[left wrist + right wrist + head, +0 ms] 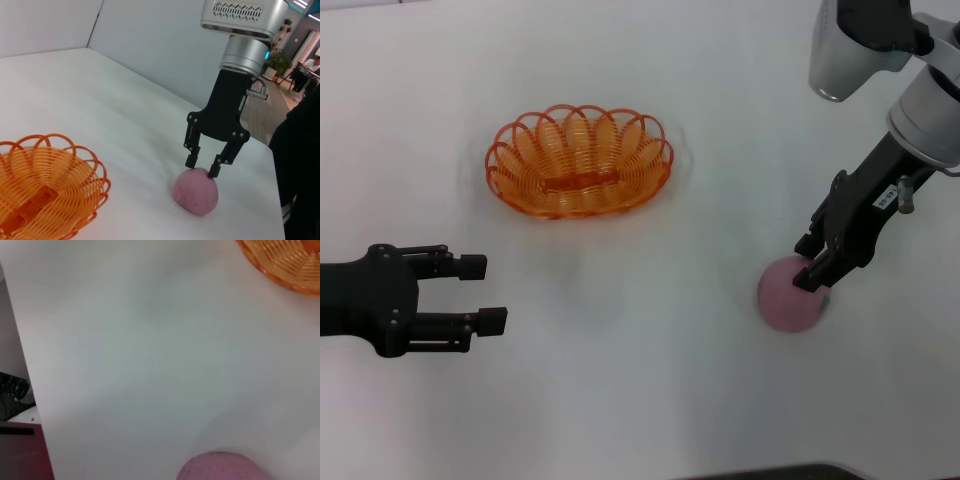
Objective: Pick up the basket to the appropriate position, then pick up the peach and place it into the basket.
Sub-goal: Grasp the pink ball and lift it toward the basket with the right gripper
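Head view shows the peach point(790, 294) on the table, well apart from the basket point(580, 162), which sits upright and empty. Transfer remains undone. Right gripper point(814, 277) straddles the fruit's top, jaws spread, not clenched. Left gripper point(480, 292) hovers released nearby. The peach's leaf mark is mostly hidden.

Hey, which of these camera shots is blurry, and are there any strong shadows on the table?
Right wrist view: the peach at the frame's edge looks soft and out of focus. Head view: only a faint shadow around the basket, lighting even. Left wrist view: the right tool over the peach looks sharp.
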